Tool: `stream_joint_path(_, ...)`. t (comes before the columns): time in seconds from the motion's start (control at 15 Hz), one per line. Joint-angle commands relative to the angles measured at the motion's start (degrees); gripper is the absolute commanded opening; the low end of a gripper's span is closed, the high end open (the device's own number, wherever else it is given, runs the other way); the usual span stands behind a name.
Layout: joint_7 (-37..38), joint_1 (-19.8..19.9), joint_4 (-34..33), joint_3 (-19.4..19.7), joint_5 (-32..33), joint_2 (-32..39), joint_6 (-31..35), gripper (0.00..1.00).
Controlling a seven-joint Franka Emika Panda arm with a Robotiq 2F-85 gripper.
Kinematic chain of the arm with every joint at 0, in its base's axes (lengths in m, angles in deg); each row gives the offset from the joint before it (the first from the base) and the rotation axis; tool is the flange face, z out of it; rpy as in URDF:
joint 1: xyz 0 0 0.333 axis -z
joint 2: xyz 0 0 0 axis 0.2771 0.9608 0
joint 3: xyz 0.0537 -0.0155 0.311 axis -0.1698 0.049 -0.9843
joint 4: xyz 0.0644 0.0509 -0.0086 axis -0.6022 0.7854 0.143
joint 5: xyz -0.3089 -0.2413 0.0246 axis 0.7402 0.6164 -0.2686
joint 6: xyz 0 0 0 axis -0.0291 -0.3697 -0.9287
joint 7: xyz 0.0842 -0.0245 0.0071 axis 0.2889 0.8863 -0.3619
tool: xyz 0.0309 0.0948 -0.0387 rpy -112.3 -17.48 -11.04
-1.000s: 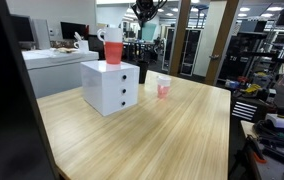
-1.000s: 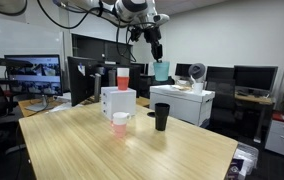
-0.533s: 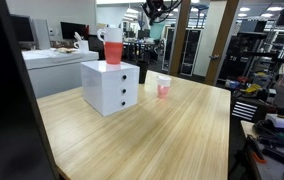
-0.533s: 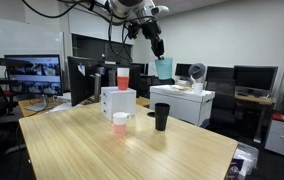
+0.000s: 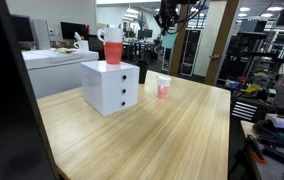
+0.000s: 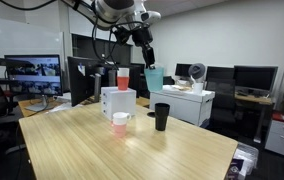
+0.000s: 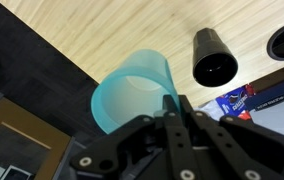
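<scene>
Pale woodgrain tabletop (image 7: pixel 92 30) lies below; the hand (image 7: pixel 172 103) pinches a translucent teal plastic cup (image 7: pixel 130 95).

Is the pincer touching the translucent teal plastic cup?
Touching. The wrist view shows the pincer clamped on the rim of the translucent teal plastic cup; in an exterior view the cup hangs from it in mid-air.

Desk (image 6: pixel 152 155): pink cup (image 6: pixel 120 123) mid-desk, black cup (image 6: pixel 161 117) at its 3 o'clock, white drawer box (image 6: pixel 118 103) at 12, red cup (image 6: pixel 123 82) on top.

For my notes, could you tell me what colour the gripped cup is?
The cup is light blue; wrist view shows it best.
</scene>
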Motion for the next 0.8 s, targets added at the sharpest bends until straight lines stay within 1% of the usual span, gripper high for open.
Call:
stream_joint_path(0.0,3.8,2.1,7.0,-2.2,2.8,-3.6,3.7,0.07)
stream_joint_path(0.33,7.5,3.1,11.4,-2.9,4.4,-2.6,6.7,0.08)
stream_joint_path(0.73,12.4,3.1,14.4,-3.0,6.6,-0.9,8.0,0.08)
